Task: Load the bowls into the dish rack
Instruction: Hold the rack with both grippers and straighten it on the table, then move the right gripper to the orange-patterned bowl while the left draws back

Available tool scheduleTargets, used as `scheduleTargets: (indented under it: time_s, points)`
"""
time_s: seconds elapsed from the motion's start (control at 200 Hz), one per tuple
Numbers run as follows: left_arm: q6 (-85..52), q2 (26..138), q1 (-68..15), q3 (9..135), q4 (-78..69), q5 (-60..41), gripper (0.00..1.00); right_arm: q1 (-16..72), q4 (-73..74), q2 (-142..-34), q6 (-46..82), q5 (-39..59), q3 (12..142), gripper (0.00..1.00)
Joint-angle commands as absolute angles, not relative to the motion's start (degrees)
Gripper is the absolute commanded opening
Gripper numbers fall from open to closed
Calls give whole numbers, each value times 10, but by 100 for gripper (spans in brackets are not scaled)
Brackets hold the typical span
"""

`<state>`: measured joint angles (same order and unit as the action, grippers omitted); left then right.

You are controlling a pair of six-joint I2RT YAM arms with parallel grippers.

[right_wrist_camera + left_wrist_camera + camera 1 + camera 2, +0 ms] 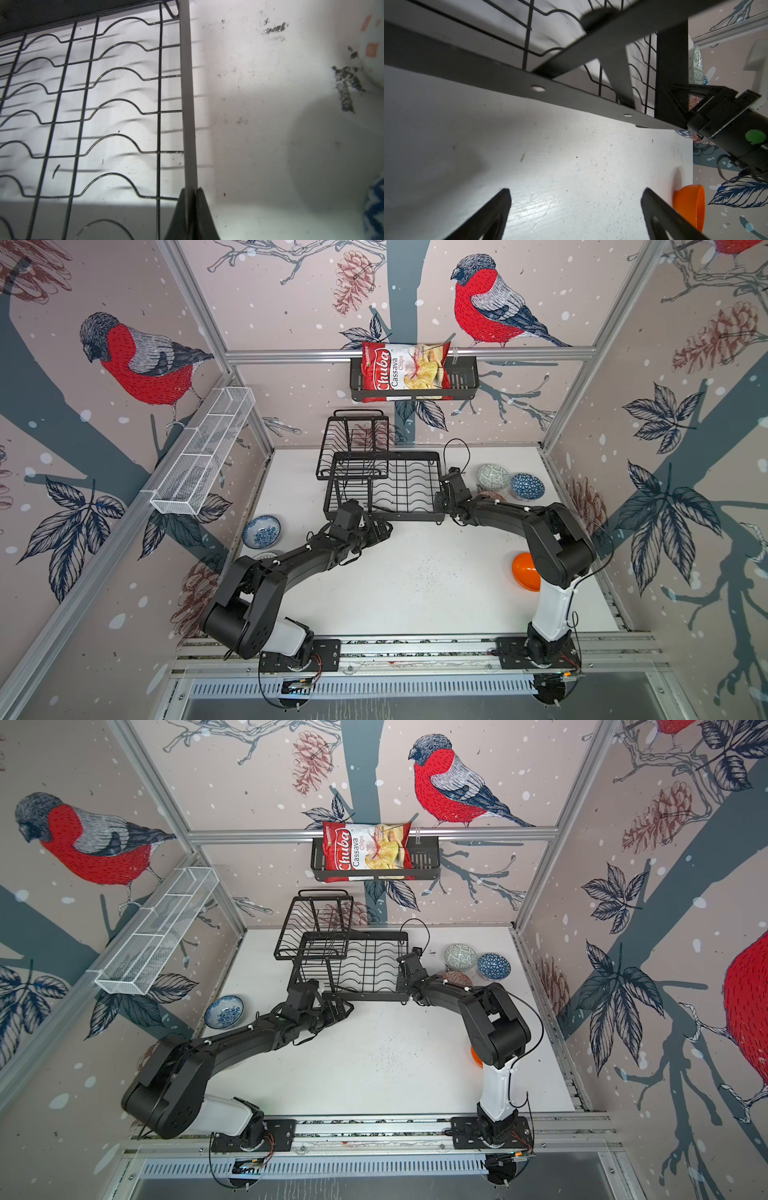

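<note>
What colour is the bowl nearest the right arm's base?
Plain orange bowl, clearest in the left wrist view.

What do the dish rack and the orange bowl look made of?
The dish rack: likely steel wire with a matte black coating; thin bent rods joined to a flat frame strip. The orange bowl: probably plastic, satin finish; uniform bright colour, thin wall, no pattern. Look alone can't confirm either.

Two black arms with white lower shells
The left arm [291,560] and right arm [540,526] have matte black links, thin black cables, white cable ties and screwed black base plates [328,651]. The left gripper [576,189] has flat tapered black jaws. A round green sticker [755,136] marks the right wrist.
</note>
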<state>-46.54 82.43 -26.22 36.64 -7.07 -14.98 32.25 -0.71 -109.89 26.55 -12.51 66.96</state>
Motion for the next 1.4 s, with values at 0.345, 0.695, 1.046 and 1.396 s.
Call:
scheduleTargets:
  time_s: [0.345,0.695,1.046,1.396]
  points:
    - [-473,814,-263,368,-83,-140,98,314,54,-1107,301,-143,654,2]
    - [-465,804,-263,394,-48,-130,98,305,16,-1168,312,-123,728,2]
    - [-467,813,-263,401,-43,-129,98,300,10,-1173,298,-110,748,9]
    - [-464,800,-262,397,-32,-123,98,298,18,-1152,293,-107,737,41]
